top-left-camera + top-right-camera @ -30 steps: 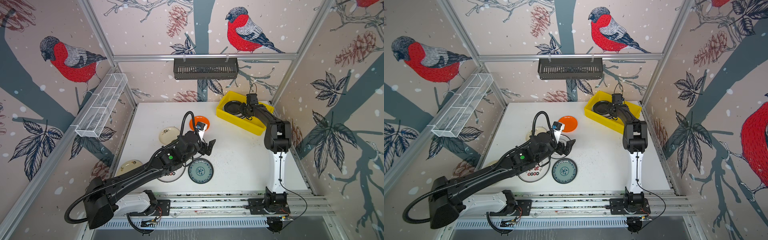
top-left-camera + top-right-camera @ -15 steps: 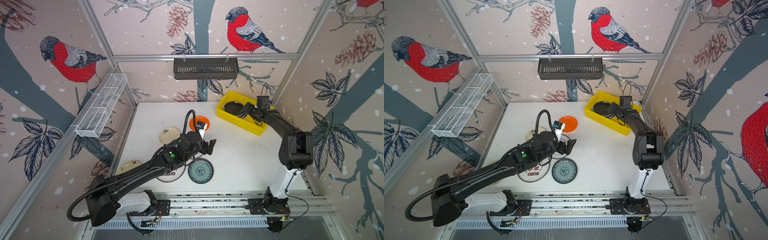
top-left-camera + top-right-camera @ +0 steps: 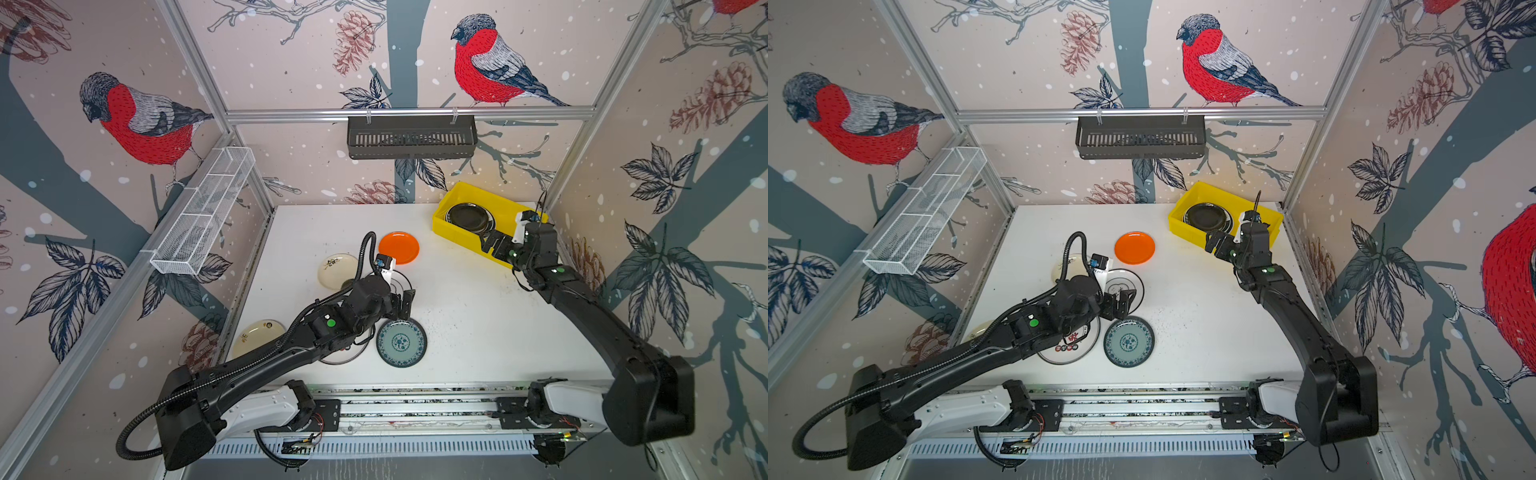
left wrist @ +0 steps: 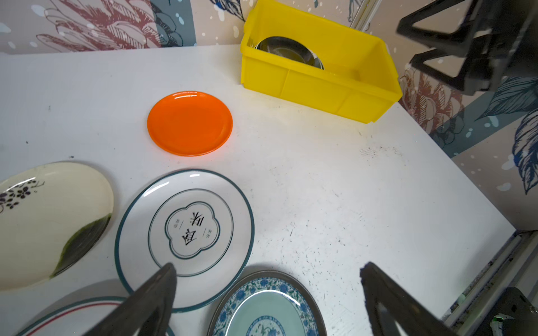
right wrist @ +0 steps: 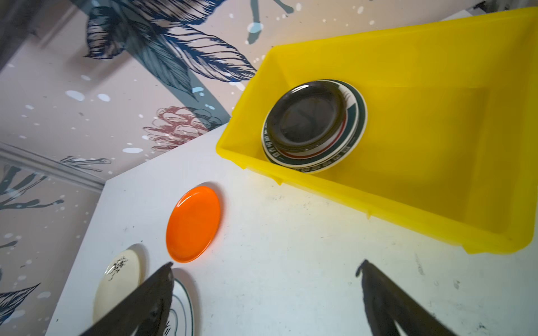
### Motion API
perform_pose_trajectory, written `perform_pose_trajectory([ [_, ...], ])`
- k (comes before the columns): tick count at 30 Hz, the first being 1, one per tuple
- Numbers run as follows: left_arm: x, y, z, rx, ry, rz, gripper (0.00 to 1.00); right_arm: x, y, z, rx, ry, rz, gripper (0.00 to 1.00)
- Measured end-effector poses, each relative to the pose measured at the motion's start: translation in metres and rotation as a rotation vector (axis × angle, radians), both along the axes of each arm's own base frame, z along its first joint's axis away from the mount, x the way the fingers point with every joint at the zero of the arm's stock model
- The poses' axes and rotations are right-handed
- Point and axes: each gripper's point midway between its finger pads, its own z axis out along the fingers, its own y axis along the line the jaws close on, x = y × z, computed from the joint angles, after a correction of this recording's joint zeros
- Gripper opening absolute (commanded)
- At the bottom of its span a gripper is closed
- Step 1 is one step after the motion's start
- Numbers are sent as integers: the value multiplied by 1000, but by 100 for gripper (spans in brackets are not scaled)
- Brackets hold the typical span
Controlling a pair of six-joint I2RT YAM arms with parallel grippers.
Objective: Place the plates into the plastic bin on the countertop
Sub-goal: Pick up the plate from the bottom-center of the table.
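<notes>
Wide open stretch of counter between the yellow bin and the teal patterned plate, easy lane there. In the bin, the plate stack fills one end and the other end is bare floor. Orange plate, cream plate and the left arm crowd the counter's left half.

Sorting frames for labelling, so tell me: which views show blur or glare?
Left wrist view: mostly sharp, light streaks on the orange plate. Right wrist view: soft throughout, the yellow bin blurred, the black plate mirrors light. Both top views: crisp.
</notes>
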Motion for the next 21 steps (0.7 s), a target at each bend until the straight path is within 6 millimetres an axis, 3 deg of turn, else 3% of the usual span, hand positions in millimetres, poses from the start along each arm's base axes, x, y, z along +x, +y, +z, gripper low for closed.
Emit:
perform_pose_trajectory([
  [3,-2,10,-15,8,26,28,98,-19,15,0,-10,-21,54,99],
  [6,-3,24,-35,5,68,53,98,-41,39,-16,18,1,163,99],
  [12,-16,29,-52,-59,141,38,98,-100,88,-67,41,129,398,99],
  [17,-31,36,-76,-90,216,41,98,-146,108,-112,23,261,522,96],
  [21,-46,40,-99,-131,285,43,96,-176,114,-142,56,345,559,87],
])
